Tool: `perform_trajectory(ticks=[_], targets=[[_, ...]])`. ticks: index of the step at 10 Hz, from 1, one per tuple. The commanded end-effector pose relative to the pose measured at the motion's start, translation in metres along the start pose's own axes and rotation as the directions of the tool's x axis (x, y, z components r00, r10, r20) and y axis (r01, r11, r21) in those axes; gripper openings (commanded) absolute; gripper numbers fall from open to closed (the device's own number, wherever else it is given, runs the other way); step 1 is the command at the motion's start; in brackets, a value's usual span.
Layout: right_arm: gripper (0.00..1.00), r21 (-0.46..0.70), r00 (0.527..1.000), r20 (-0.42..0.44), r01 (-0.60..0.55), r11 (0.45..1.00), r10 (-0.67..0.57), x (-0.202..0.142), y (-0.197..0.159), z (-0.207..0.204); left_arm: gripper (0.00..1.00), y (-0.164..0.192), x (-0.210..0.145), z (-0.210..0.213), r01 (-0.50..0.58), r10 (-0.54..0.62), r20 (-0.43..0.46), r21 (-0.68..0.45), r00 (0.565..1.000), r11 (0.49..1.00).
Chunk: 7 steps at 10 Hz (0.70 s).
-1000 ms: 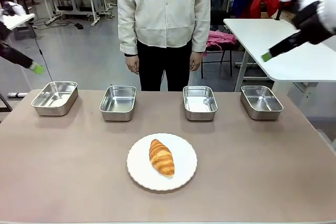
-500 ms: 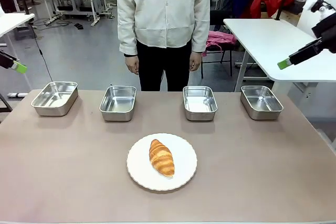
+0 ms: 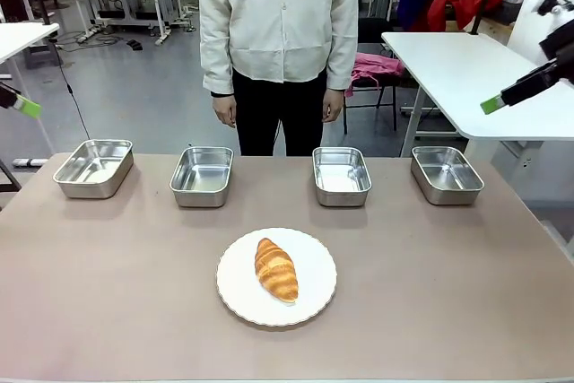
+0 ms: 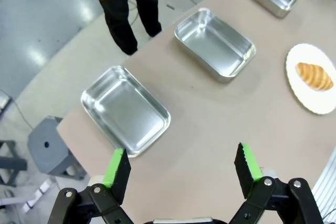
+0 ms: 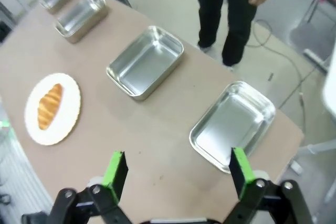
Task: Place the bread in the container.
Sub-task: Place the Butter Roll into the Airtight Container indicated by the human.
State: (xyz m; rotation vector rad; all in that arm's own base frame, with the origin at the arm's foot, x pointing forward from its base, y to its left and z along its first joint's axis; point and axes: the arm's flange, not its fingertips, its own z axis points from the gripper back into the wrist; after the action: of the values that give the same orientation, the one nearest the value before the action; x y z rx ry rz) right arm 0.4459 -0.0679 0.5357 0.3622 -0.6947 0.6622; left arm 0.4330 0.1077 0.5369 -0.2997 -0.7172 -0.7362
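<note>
The brown table [image 3: 108,311] carries everything, with the white scallop-edged plate [image 3: 309,298] near the middle of it, toward the robot's side. A person [image 3: 280,24] in a pale shirt and dark trousers stands at the table's far edge, straight beyond the plate, arms hanging at the sides and hands off the table.

Four shiny steel containers stand in a row beyond the plate, between it and the person, and all are apart from it and from each other. The far-left container [image 3: 93,168] lies well out to the plate's left. The inner-left container [image 3: 202,176] and the inner-right container [image 3: 342,176] flank the line from the plate to the person. The far-right container [image 3: 447,174] lies well out to the plate's right. Each one looks empty, and nothing marks one out from the others.

The left gripper [image 4: 182,161] hangs in the air high and far to the left of the plate, its jaws spread wide with nothing between them. The right gripper [image 5: 177,163] hangs high and far to the plate's right, its jaws just as wide and also holding nothing.

The bread [image 3: 276,269], a golden-brown croissant, lies on the plate at about its centre, slanted a little, and neither gripper nor the person's hands touch it.
</note>
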Motion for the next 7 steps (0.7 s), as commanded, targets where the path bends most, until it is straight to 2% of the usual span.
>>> perform_trajectory(ticks=[1, 5, 7], targets=[[1.00, 0.083, 0.994, 0.107, -0.012, 0.996, 0.003, -0.011, -0.047, 0.022, 1.00, 0.022, -0.004, 0.022, 0.021, -0.015, 0.094, -0.063, 0.995, 0.998], [1.00, 0.098, 0.983, 0.183, -0.017, 0.995, -0.001, -0.023, -0.074, 0.049, 1.00, 0.058, -0.024, 0.050, 0.057, -0.045, 0.196, -0.056, 0.979, 0.997], [1.00, 0.092, 0.979, 0.202, -0.011, 0.996, -0.008, -0.022, -0.079, 0.053, 1.00, 0.060, -0.031, 0.063, 0.050, -0.039, 0.225, -0.046, 0.974, 0.998]])
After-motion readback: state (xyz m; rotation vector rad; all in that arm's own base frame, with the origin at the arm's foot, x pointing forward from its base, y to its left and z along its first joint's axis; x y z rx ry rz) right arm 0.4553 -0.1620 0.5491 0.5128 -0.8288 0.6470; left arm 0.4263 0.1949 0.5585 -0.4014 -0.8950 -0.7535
